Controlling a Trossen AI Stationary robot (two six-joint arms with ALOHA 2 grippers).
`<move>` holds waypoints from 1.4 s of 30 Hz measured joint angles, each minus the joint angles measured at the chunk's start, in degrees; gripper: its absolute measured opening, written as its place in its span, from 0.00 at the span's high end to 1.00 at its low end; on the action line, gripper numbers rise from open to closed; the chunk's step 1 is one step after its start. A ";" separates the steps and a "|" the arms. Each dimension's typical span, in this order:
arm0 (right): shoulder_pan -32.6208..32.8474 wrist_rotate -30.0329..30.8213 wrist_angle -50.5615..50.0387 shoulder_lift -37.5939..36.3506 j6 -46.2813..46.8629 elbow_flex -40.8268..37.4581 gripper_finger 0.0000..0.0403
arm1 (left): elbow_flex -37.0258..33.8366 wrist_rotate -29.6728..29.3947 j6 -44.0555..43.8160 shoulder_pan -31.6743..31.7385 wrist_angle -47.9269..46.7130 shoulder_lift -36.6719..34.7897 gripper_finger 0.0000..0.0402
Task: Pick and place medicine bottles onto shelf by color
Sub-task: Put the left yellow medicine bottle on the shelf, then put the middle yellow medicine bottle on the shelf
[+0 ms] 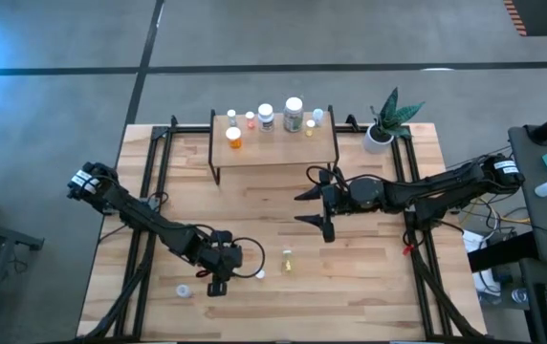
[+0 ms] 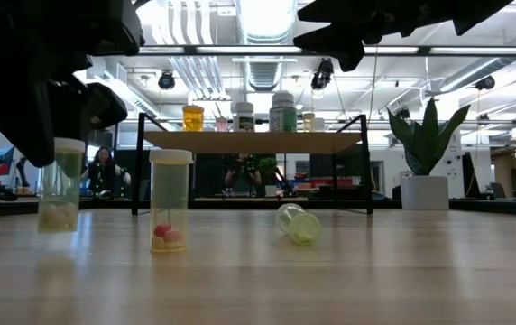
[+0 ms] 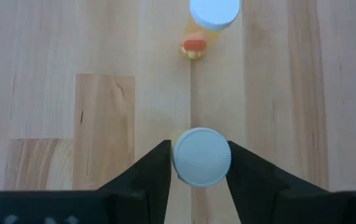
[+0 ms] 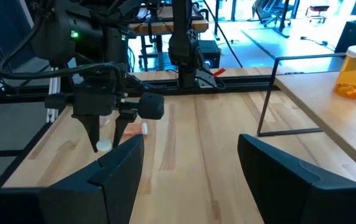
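Lower left of the high view, your left end effector point(image 3: 198, 168) pinches a white-capped bottle point(image 3: 201, 157) on the tabletop point(image 1: 369, 287); its narrow cap grip could slip, while the right end effector point(image 1: 314, 203) hangs open, empty, below the shelf point(image 1: 273, 143).

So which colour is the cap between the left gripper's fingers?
White; the cap shows best in the left wrist view.

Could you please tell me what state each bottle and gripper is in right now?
left gripper: shut on white-capped bottle, upright.
right gripper: open, empty, above the table.
clear bottle: upright.
yellow bottle: lying on its side.
shelf bottles: upright.
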 joint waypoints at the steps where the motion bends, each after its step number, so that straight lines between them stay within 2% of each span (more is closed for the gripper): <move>1: 0.02 0.00 0.00 0.00 0.00 0.00 0.38 | 0.00 0.00 0.00 0.00 0.01 -0.03 0.68; 12: 0.13 0.00 -1.16 0.00 0.04 0.00 0.38 | 0.00 -0.07 -0.02 0.67 -0.12 -1.71 0.68; 24: 0.13 -0.02 -1.23 -0.46 -0.45 0.00 0.38 | -0.44 -0.96 1.18 6.43 -2.82 -13.26 0.68; 30: 0.13 -0.02 -1.21 -0.44 -1.44 0.00 0.38 | -0.61 -1.62 1.62 7.41 -6.37 -15.84 0.68; 34: 0.13 -0.02 -1.16 -0.44 -2.01 0.00 0.38 | -1.46 -4.30 1.73 7.39 -5.97 -17.07 0.68; 37: 0.13 -0.03 -1.16 -0.44 -2.00 0.00 0.38 | -3.19 -5.74 3.34 7.41 -2.36 -17.54 0.68; 42: 0.13 -0.02 -1.32 -0.42 -1.82 0.00 0.38 | -9.48 -5.84 4.83 7.30 10.13 -20.63 0.68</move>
